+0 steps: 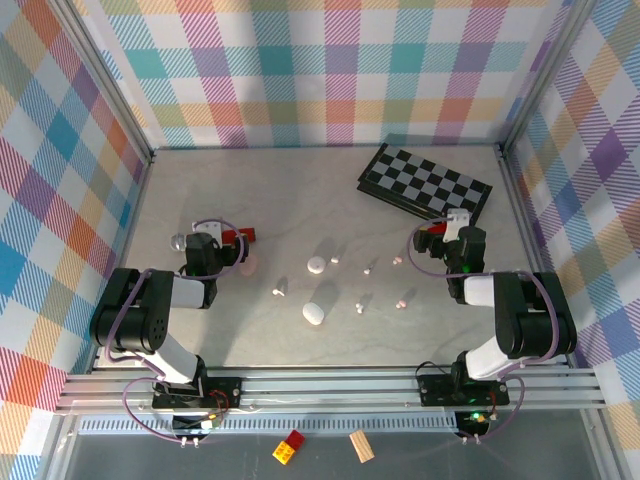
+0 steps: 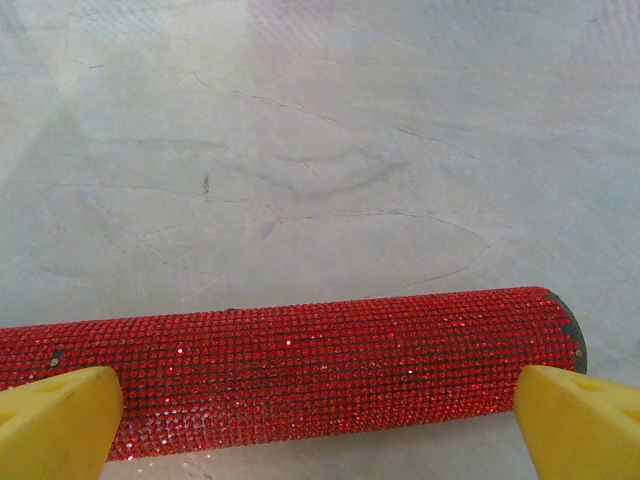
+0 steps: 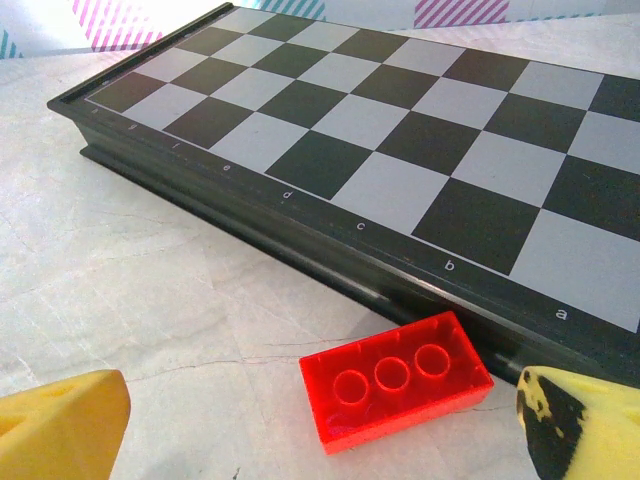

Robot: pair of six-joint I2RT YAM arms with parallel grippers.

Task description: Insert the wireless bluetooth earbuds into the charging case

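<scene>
Right pincer (image 3: 320,440) gapes above brick (image 3: 395,380) by chessboard (image 3: 400,150); left pincer (image 2: 320,430) above glittery roller (image 2: 300,370).

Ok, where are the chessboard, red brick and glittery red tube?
chessboard (image 3: 400,190), right wrist view, chequered top
red brick (image 3: 391,374), right wrist view, middle stud
glittery red tube (image 2: 300,370), left wrist view, mid-length

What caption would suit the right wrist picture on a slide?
Right end effector, open, facing a red brick beside a chessboard.
</scene>
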